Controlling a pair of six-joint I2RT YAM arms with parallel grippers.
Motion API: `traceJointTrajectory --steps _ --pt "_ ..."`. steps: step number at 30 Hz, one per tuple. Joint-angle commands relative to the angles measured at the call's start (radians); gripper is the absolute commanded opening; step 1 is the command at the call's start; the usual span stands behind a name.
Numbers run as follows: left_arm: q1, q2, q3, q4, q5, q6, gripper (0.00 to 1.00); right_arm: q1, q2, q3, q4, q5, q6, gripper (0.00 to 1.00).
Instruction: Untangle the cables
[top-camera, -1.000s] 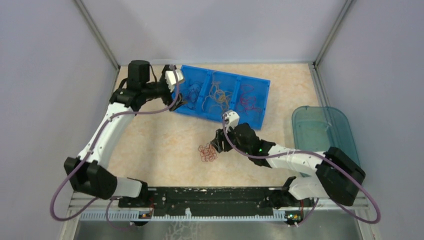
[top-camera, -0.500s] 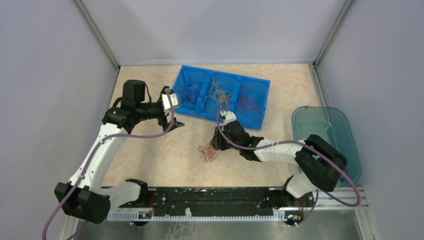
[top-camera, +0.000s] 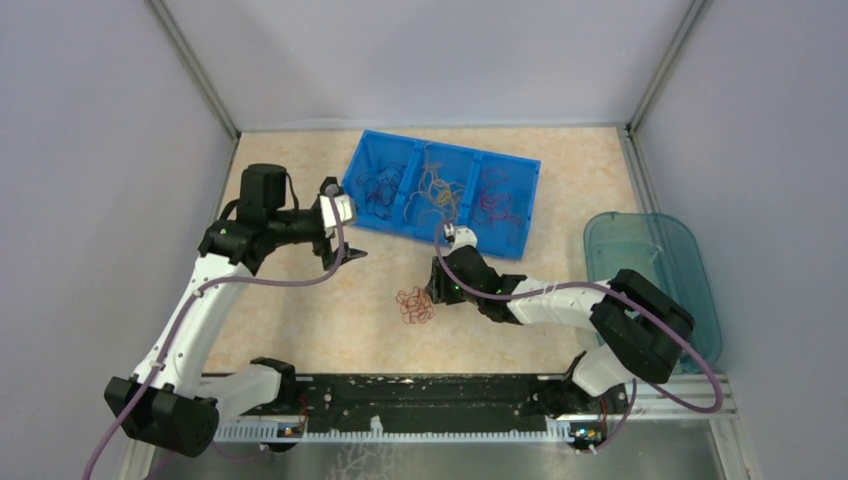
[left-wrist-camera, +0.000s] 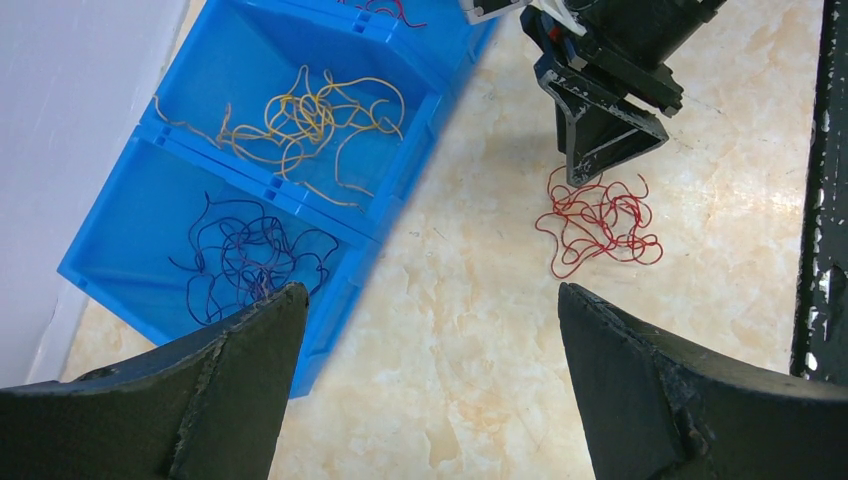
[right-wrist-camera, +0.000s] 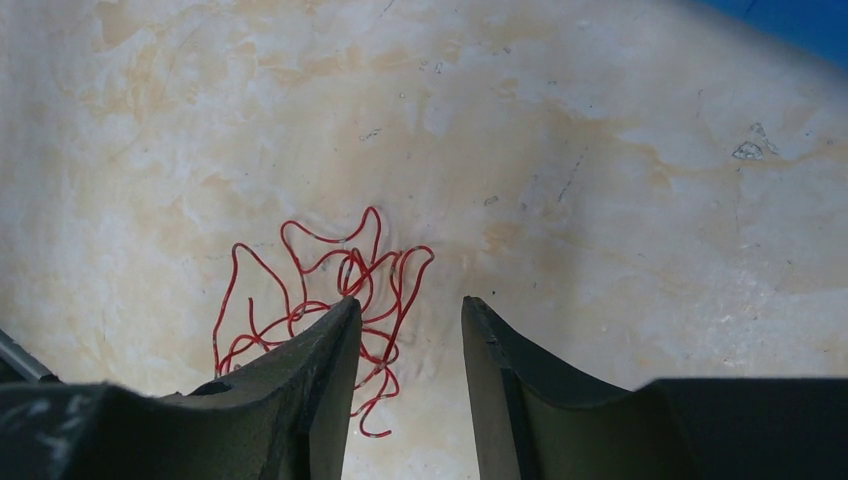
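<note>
A small tangle of red cables (top-camera: 414, 306) lies on the table in front of the blue bin (top-camera: 452, 148). The bin's compartments hold dark purple-blue cables (top-camera: 378, 186), orange-yellow cables (top-camera: 432, 192) and reddish cables (top-camera: 495, 198). My right gripper (top-camera: 436, 288) hangs just right of the red tangle (right-wrist-camera: 320, 290). Its jaws (right-wrist-camera: 410, 302) stand partly open, with red strands lying on the table under the left finger and nothing pinched. My left gripper (top-camera: 350, 250) is wide open (left-wrist-camera: 430, 290) over bare table, left of the bin (left-wrist-camera: 440, 90).
A translucent teal tub (top-camera: 650, 270) stands at the table's right edge. Grey walls close in the left, back and right sides. A black rail (top-camera: 420, 392) with the arm bases runs along the near edge.
My left gripper has drawn back from over the bin's left compartment to the table beside it. The right arm has folded leftwards, its gripper staying by the red tangle.
</note>
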Motion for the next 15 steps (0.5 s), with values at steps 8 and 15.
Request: traceJointTrajectory --steps 8,15 --pt "-0.008 -0.015 0.009 -0.018 0.055 0.025 1.0 0.015 -0.015 0.005 0.144 0.003 0.043 0.08" --pt "-0.012 -0.026 0.007 -0.039 0.086 0.025 1.0 -0.003 -0.103 0.033 0.116 -0.077 -0.04 0.0"
